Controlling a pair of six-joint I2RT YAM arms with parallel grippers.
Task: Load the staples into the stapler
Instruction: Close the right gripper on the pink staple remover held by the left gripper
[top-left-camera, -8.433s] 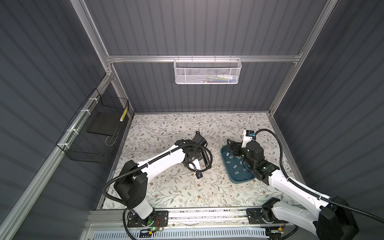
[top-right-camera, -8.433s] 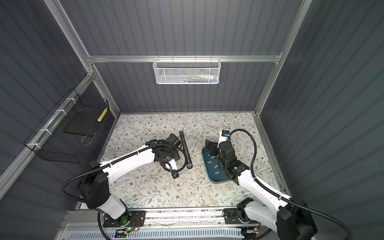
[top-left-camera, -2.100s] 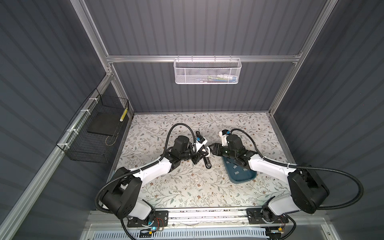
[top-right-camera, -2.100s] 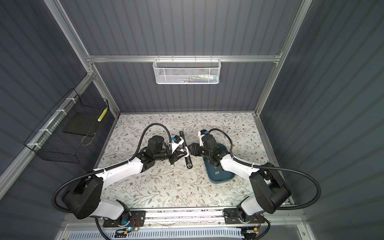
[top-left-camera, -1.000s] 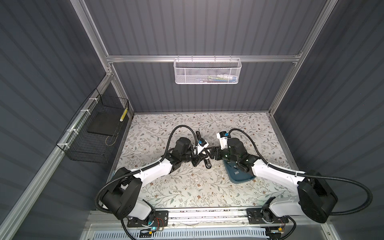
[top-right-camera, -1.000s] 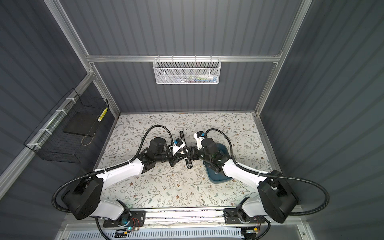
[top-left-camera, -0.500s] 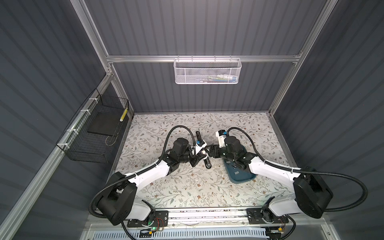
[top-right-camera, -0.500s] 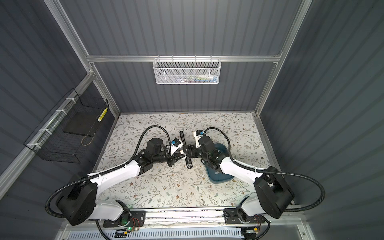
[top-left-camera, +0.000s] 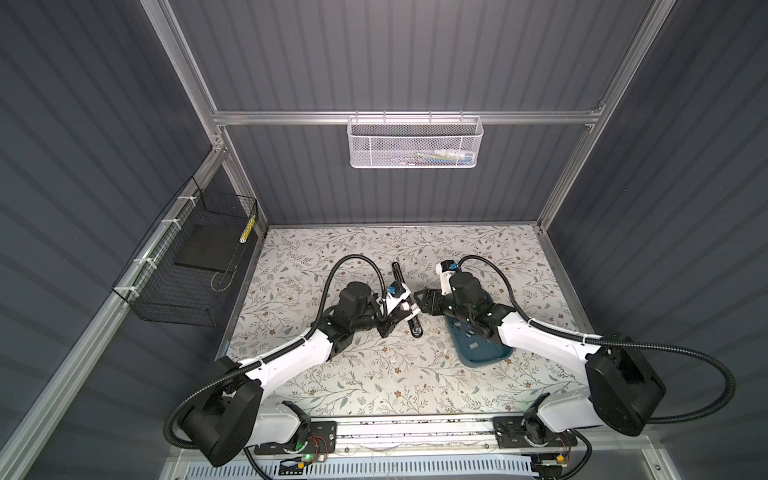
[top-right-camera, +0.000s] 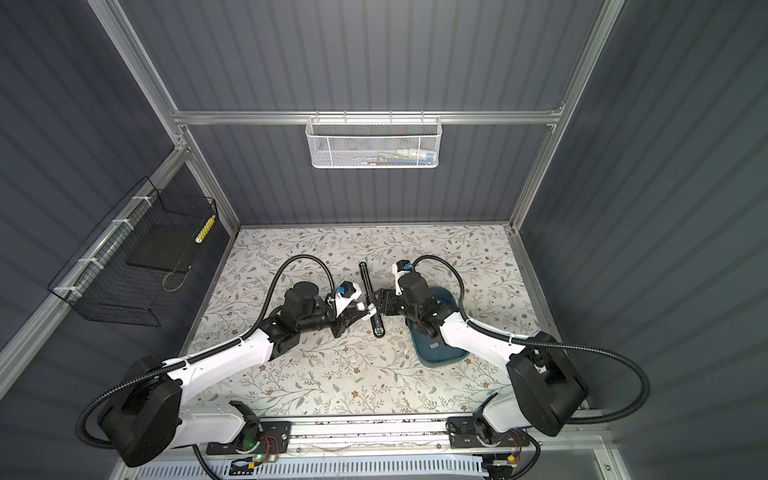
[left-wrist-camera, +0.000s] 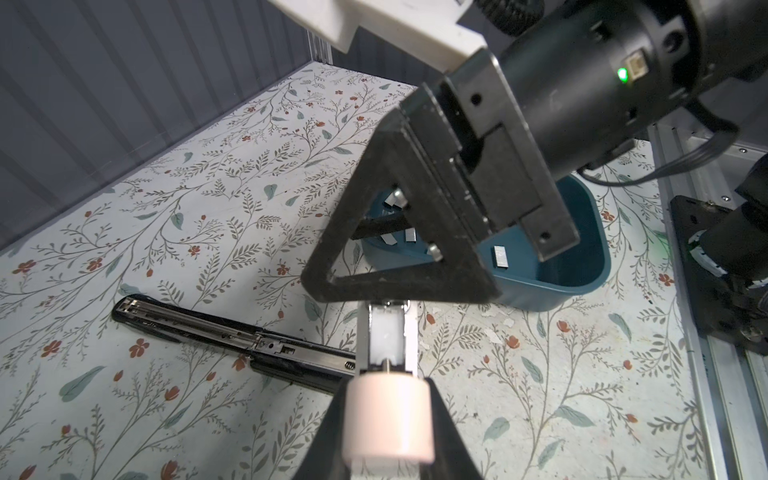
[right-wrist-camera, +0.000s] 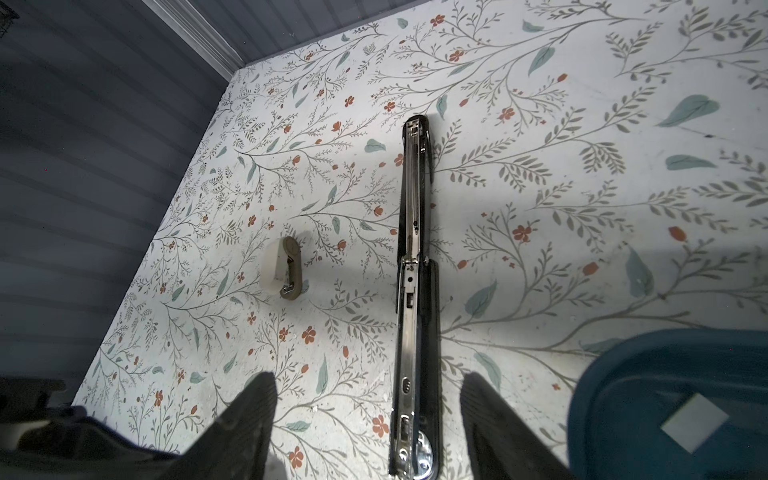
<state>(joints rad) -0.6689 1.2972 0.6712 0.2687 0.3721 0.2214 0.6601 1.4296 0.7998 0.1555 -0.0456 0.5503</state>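
The black stapler (top-left-camera: 398, 274) (top-right-camera: 365, 276) (right-wrist-camera: 411, 208) lies opened flat on the floral mat, its metal channel facing up. Grey staples (left-wrist-camera: 500, 255) (right-wrist-camera: 692, 422) lie in the blue tray (top-left-camera: 486, 357) (top-right-camera: 440, 361). My left gripper (top-left-camera: 405, 311) (left-wrist-camera: 387, 399) is shut on a small pale piece with a pinkish-white round end and a white block between two metal rails. That piece's tip reaches my right gripper's near finger (left-wrist-camera: 395, 286). My right gripper (top-left-camera: 420, 302) (right-wrist-camera: 368, 378) stands open, and the stapler's front half shows between its fingers.
A small white part with a tan metal tab (right-wrist-camera: 282, 266) lies on the mat beside the stapler's middle. A black wire basket (top-left-camera: 187, 266) hangs on the left wall. A white mesh basket (top-left-camera: 415, 143) hangs on the back wall.
Since several seconds ago the right gripper has left the tray and met the left gripper at the stapler. Over the last second both have only shifted slightly.
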